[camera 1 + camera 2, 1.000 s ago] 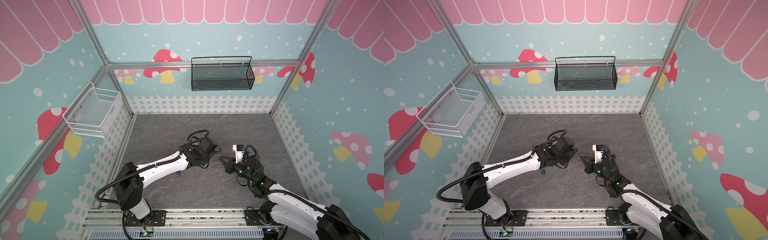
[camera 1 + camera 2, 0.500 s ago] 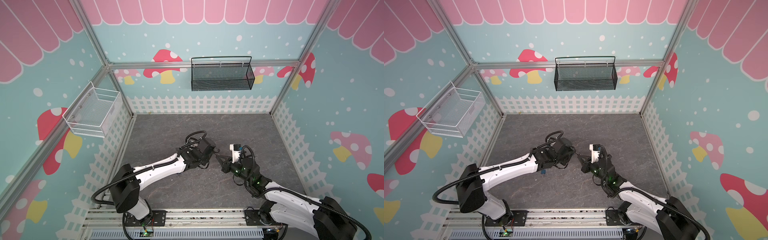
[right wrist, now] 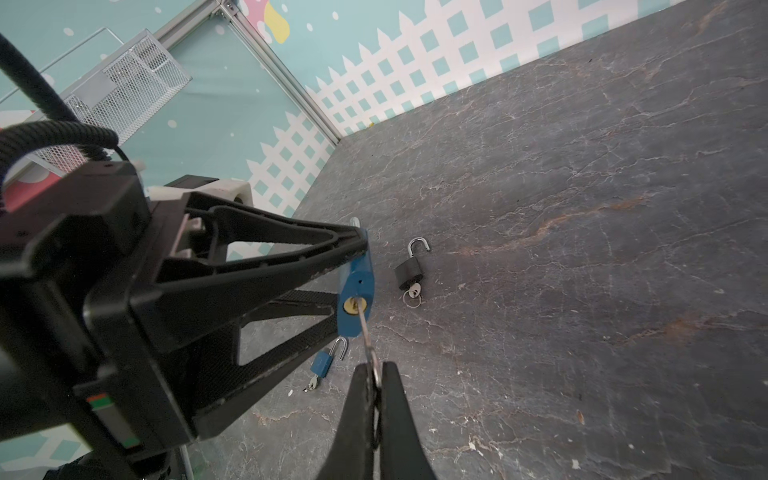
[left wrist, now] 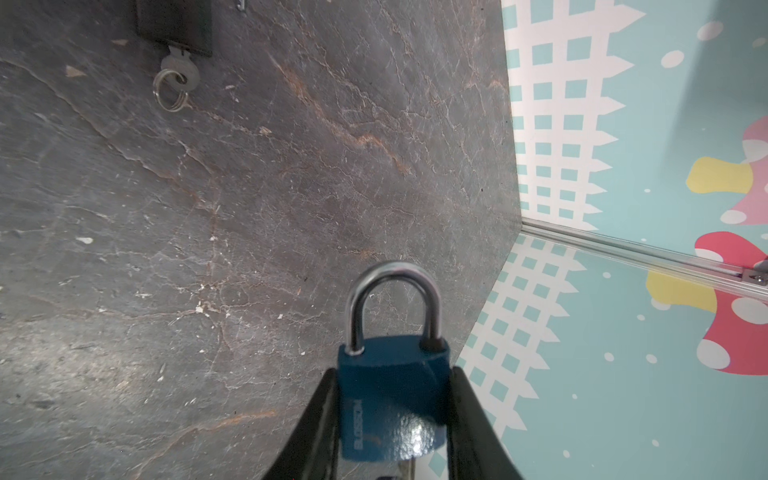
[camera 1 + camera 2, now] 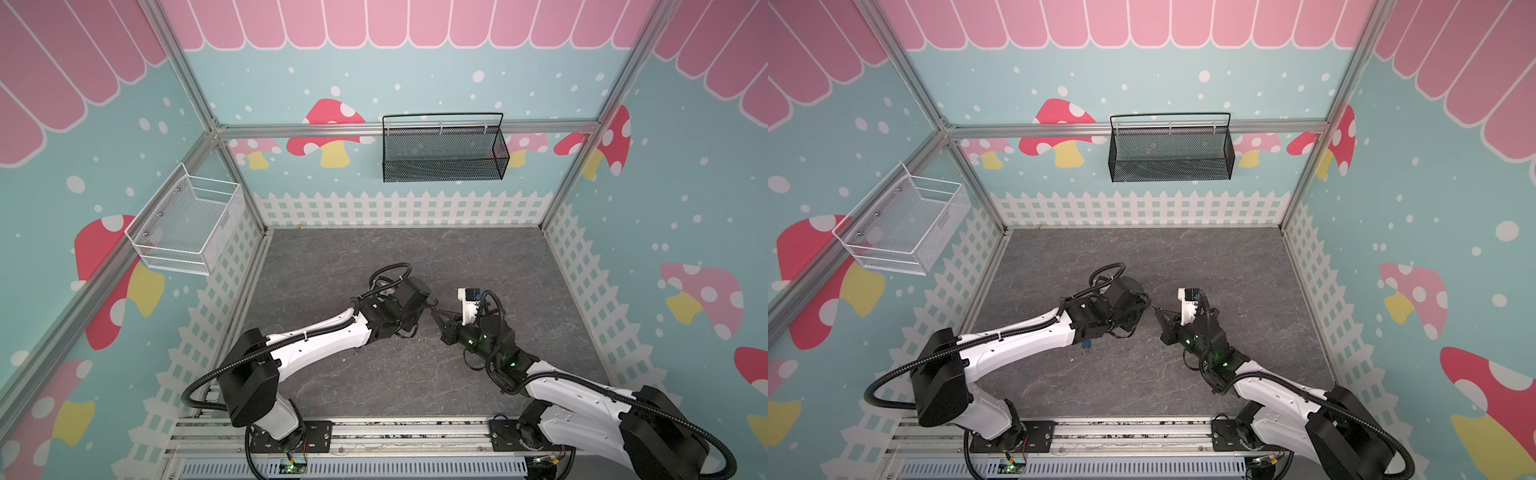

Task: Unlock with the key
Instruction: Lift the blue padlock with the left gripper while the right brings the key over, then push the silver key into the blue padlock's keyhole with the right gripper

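Padlock (image 4: 392,399) and key (image 3: 363,328) meet in the air between the two claws. The left claw (image 4: 392,374) pinches the blue padlock by its narrow edges. To its right, the right claw (image 3: 375,368) has its fingers pressed together on the key's head, and the blade reaches from those fingertips into the keyhole (image 3: 354,305). Far off to the left claw's left hangs a white wire basket (image 5: 187,224). On the floor (image 5: 374,257) beneath the left claw lie a smaller blue padlock (image 3: 322,361) and, just beyond it, a black padlock (image 3: 409,270) with a ringed key (image 3: 413,291) in its base. Both have open shackles and lie apart from the held pair. A black mesh basket (image 5: 442,149) hangs on the wall well ahead of both claws. The floor is dark grey and slate-like, veined with rust. The claw fingers are matte black tapering wedges. The held padlock is a rounded block in glossy blue paint with lettering along one side and a brass-coloured keyhole in its underside. Its polished steel U-shaped shackle (image 4: 392,271) has both legs down in the body. The key is thin and silvery.
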Controlling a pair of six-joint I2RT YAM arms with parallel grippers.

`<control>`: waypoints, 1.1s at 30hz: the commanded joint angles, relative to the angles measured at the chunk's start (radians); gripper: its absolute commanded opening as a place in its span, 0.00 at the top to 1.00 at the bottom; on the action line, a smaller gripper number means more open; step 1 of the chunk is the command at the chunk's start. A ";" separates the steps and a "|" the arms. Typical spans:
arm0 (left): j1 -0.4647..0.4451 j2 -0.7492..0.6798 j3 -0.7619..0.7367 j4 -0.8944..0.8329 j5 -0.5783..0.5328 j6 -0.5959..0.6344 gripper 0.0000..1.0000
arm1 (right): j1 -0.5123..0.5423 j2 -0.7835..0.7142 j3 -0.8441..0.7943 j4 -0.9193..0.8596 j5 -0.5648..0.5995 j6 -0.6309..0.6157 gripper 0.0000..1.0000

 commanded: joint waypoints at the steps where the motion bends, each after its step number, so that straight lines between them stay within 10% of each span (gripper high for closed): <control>1: -0.002 -0.027 -0.007 0.046 -0.011 -0.037 1.00 | 0.005 0.012 0.031 0.009 0.027 0.018 1.00; 33: -0.077 -0.014 0.033 0.060 -0.153 -0.135 1.00 | 0.080 0.113 0.189 -0.111 0.171 0.092 1.00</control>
